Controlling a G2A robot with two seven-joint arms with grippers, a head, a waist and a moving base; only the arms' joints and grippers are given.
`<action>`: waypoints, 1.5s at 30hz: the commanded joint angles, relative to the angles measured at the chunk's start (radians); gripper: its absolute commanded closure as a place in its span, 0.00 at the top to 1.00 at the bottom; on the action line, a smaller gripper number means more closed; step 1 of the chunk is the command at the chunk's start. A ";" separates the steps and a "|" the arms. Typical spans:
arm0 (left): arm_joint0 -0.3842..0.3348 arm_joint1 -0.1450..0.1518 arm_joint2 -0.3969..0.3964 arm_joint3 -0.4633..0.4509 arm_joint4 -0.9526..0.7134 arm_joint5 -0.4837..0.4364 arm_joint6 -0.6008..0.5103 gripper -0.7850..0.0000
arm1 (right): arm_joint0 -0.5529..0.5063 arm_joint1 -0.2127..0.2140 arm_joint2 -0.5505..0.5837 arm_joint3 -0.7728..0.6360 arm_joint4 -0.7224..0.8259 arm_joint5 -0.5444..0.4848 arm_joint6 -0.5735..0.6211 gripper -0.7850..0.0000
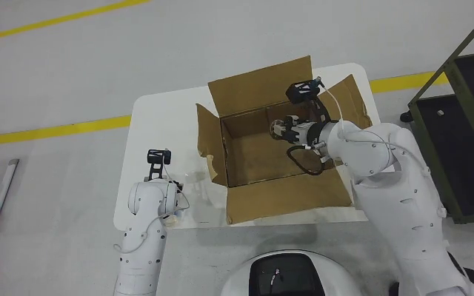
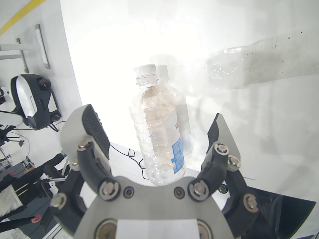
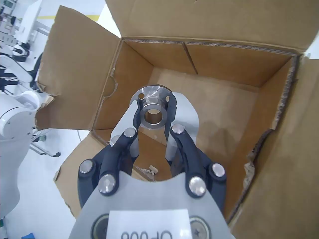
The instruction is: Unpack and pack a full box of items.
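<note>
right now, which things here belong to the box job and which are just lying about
Job: cardboard box, flaps open; metal flange, held in the right jaws over the box; plastic bottle, in front of the open left jaws.
Lying about: clear plastic scrap on the table; green cart beside the table.

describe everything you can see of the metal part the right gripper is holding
The metal part is a shiny silver flange that looks like machined steel. It has a round disc with small holes near its rim and a thick hollow hub with an open bore facing the wrist camera. The right gripper is shut on the hub from both sides. The part hangs inside the open cardboard box and appears clear of its walls and floor.
</note>
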 commanded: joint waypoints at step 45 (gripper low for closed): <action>0.000 0.000 0.000 0.000 0.000 0.000 0.000 1.00 | -0.150 0.026 0.386 -0.019 0.854 -0.097 -0.292 0.00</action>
